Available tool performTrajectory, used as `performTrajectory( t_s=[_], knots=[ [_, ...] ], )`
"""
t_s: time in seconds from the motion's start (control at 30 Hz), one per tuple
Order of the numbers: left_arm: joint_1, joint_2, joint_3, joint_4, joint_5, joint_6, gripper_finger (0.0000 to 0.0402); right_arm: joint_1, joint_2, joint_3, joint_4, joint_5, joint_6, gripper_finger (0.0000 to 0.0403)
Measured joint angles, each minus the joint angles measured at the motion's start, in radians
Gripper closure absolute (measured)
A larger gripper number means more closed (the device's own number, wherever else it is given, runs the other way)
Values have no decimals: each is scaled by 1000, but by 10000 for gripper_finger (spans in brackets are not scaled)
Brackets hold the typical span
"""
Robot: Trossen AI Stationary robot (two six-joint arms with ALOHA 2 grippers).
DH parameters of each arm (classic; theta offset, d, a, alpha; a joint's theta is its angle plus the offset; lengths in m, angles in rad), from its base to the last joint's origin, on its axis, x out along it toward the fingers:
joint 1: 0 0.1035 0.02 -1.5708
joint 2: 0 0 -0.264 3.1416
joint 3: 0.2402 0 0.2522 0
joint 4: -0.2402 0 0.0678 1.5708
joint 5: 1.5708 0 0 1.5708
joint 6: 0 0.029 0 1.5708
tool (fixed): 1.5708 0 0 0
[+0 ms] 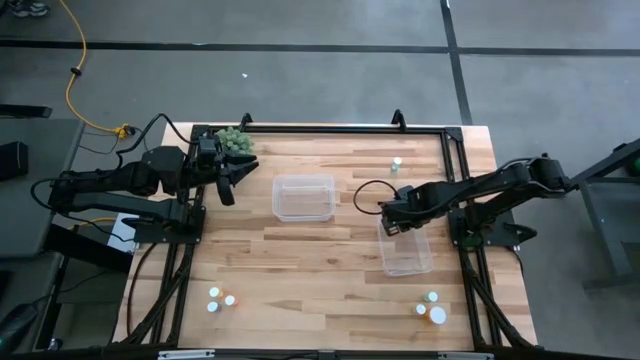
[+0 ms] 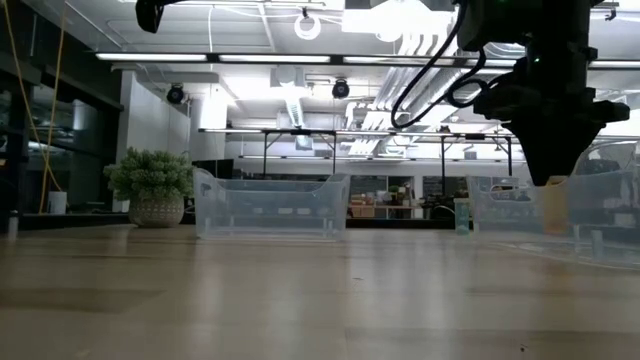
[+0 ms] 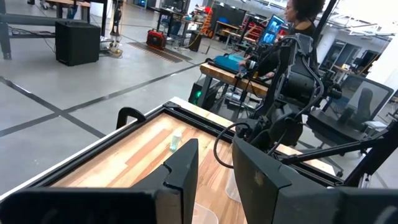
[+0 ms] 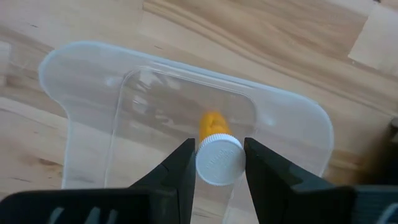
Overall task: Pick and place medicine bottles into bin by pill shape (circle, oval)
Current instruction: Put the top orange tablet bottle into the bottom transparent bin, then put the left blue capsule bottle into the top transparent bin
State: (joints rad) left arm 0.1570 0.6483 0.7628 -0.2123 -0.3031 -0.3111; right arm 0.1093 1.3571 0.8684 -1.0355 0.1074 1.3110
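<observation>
Pale wood table, bright workshop behind

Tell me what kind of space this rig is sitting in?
Likely a robotics lab or workshop: concrete floor with taped lines, other workbenches loaded with equipment, an office chair, and open ceiling lighting.

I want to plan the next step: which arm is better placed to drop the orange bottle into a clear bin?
The right. Its gripper grips the orange bottle directly above the right bin. The left gripper waits empty near the plant.
</observation>
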Motion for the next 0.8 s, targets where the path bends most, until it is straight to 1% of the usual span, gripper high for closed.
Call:
performTrajectory(
  t_s=[0.13,0.23,0.47,0.57,0.7,0.8],
  knots=[
    [0,0,0,0,0,0,312,0,0,0,1,1,37,296],
    [0,0,0,0,0,0,312,0,0,0,0,1,49,286],
    [0,0,0,0,0,0,312,0,0,0,-1,2,51,224],
    [0,0,0,0,0,0,312,0,0,0,-1,1,51,205],
    [0,0,0,0,0,0,312,0,-37,8,-9,-11,12,197],
    [0,0,0,4,0,8,312,0,-104,46,-25,-5,-65,197]
  ],
)
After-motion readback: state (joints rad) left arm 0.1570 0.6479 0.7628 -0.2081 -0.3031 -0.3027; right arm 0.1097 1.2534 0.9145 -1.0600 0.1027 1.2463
